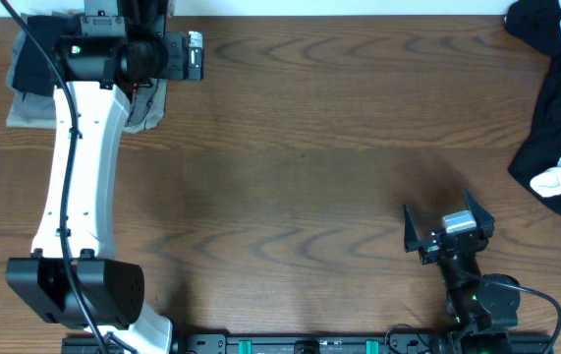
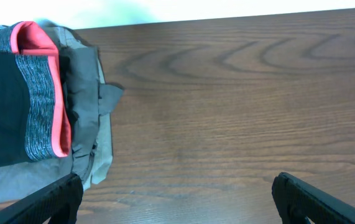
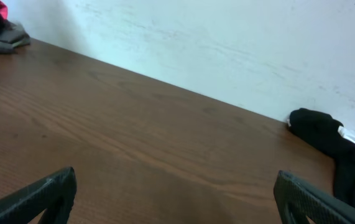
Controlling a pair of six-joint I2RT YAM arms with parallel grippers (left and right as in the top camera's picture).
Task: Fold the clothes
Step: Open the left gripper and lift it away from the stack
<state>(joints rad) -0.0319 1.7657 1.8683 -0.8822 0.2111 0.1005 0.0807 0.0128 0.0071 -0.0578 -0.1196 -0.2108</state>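
Brown wood table (image 1: 290,147): black-and-white clothes heap (image 1: 555,108) in the far right corner looks soft, light and floppy, so pinch a hem; folded coral-banded stack (image 2: 15,118) far left; left gripper (image 2: 177,193) and right gripper (image 1: 444,218) both spread, empty.

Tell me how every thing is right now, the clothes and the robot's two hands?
Grey garment: lying flat on the table.
Black garment with the pink edge: folded, resting on the grey one.
Black and white pile: crumpled, not folded yet.
Left gripper: open, holding nothing.
Right gripper: open, holding nothing.
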